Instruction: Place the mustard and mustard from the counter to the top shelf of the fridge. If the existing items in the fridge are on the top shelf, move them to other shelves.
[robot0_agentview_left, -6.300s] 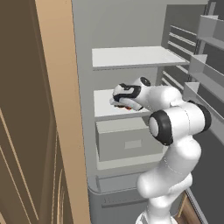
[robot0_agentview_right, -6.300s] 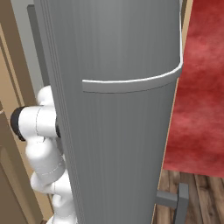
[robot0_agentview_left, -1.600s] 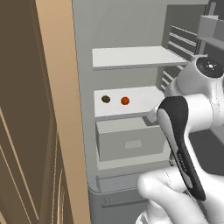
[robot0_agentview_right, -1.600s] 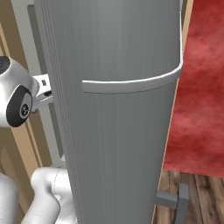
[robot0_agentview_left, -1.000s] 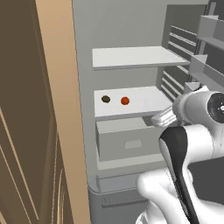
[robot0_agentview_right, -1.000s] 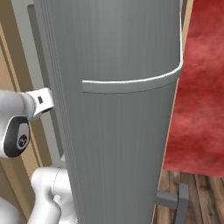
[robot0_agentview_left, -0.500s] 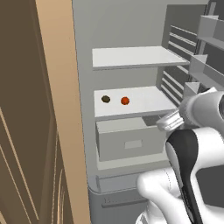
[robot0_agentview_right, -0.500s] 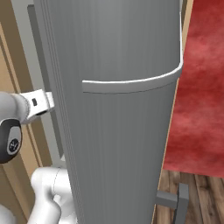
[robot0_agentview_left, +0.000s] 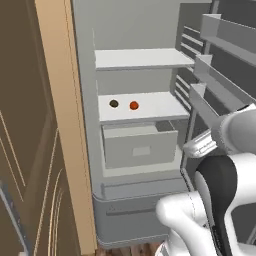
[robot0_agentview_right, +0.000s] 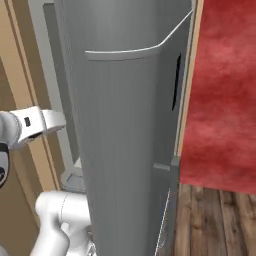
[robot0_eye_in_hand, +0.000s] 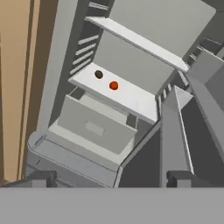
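The fridge stands open ahead. Its top shelf is bare. On the middle shelf lie the existing items side by side: a small dark brown lump and an orange-red ball. My gripper is open and holds nothing. It hangs well back from the shelves, outside the fridge, near the door racks. The mustard and the counter are out of view.
A pale grey drawer box sits under the middle shelf. The racked door stands open on the right, close to my arm; its grey outer face blocks the right base view. A tan cabinet panel borders the left. A red wall stands beyond.
My hand has left the middle shelf and drawn back, sinking a little lower and rightward over the last second. The lump and the ball have stayed put. The jaws stayed open.
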